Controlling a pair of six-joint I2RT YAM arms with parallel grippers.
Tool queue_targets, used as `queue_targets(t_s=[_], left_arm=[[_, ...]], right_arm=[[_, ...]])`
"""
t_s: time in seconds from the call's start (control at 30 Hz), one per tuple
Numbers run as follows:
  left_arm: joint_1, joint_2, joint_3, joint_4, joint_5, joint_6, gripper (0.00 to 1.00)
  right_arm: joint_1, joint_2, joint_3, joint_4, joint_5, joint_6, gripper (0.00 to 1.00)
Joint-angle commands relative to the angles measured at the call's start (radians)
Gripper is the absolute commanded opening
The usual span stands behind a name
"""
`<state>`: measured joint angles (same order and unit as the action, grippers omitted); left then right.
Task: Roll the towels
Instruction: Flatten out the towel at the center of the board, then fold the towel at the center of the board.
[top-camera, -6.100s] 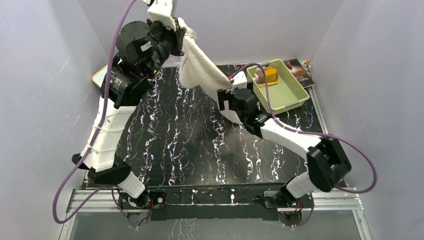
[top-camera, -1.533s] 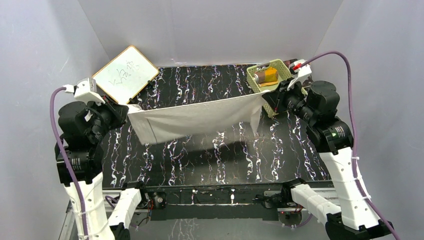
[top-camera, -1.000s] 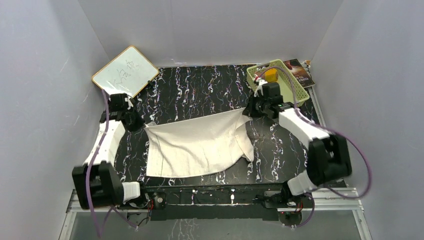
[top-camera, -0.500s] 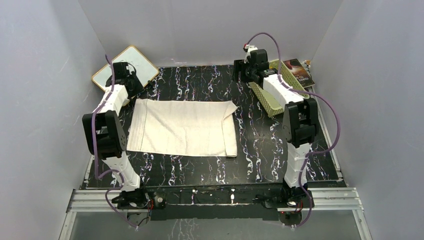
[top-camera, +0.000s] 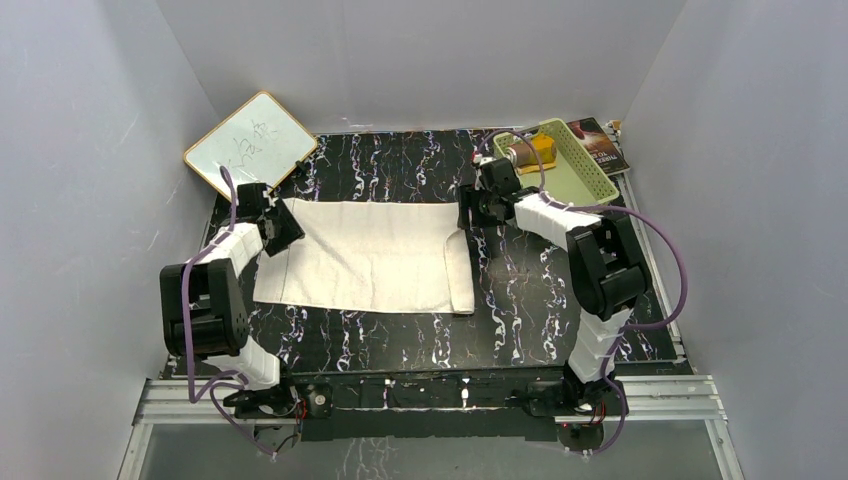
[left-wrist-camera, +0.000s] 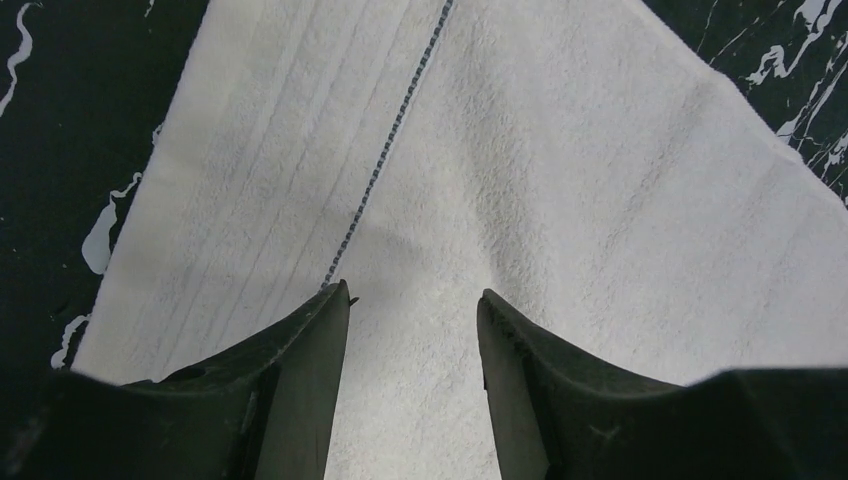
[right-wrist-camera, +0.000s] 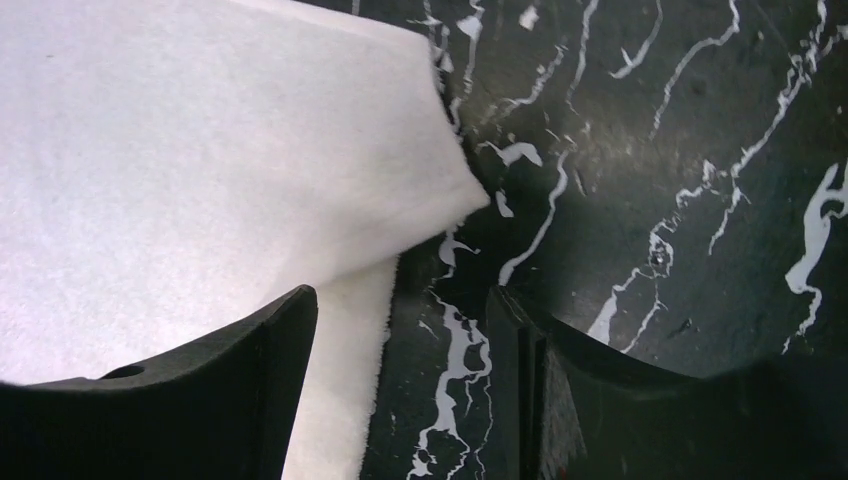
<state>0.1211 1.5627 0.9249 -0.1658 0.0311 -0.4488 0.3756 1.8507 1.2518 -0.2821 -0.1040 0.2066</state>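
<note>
The cream-white towel (top-camera: 365, 255) lies spread flat on the black marbled table, with its right edge folded over in a narrow strip. My left gripper (top-camera: 288, 228) is open, low over the towel's far left corner; the left wrist view shows the towel (left-wrist-camera: 560, 150) between and under its gripper (left-wrist-camera: 415, 295). My right gripper (top-camera: 466, 214) is open at the far right corner; in the right wrist view (right-wrist-camera: 400, 292) one finger is over the towel (right-wrist-camera: 200, 150), the other over bare table. An orange-yellow roll with a brown end (top-camera: 535, 153) lies in the basket; no bear face shows.
A green basket (top-camera: 592, 185) stands at the back right, just behind my right arm. A dark booklet (top-camera: 603, 143) lies behind it. A whiteboard (top-camera: 250, 143) leans at the back left corner. Grey walls close in three sides.
Both grippers have come from the back of the table to the towel's two far corners. The towel lies flat where it was half a second ago.
</note>
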Motion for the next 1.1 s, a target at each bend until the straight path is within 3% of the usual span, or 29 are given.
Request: queue_targets(t_s=[0.0, 0.27, 0.53, 0.63, 0.8, 1.07], left_arm=[[-0.001, -0.010, -0.010, 0.078, 0.018, -0.030, 0.47], [-0.001, 0.022, -0.005, 0.091, 0.050, -0.029, 0.44], [-0.002, 0.040, -0.012, 0.107, 0.080, -0.036, 0.41], [-0.001, 0.038, -0.013, 0.115, 0.093, -0.040, 0.41], [-0.001, 0.033, -0.004, 0.107, 0.100, -0.038, 0.41], [-0.001, 0.013, 0.022, 0.065, 0.090, -0.030, 0.42]], right_arm=[[-0.027, -0.008, -0.020, 0.109, 0.028, 0.054, 0.60], [-0.078, 0.055, -0.068, 0.261, -0.157, 0.162, 0.57], [-0.086, 0.115, -0.054, 0.290, -0.175, 0.189, 0.46], [-0.087, 0.123, -0.053, 0.298, -0.187, 0.195, 0.33], [-0.092, 0.107, -0.057, 0.293, -0.190, 0.192, 0.00], [-0.149, -0.002, -0.023, 0.172, -0.085, 0.088, 0.00]])
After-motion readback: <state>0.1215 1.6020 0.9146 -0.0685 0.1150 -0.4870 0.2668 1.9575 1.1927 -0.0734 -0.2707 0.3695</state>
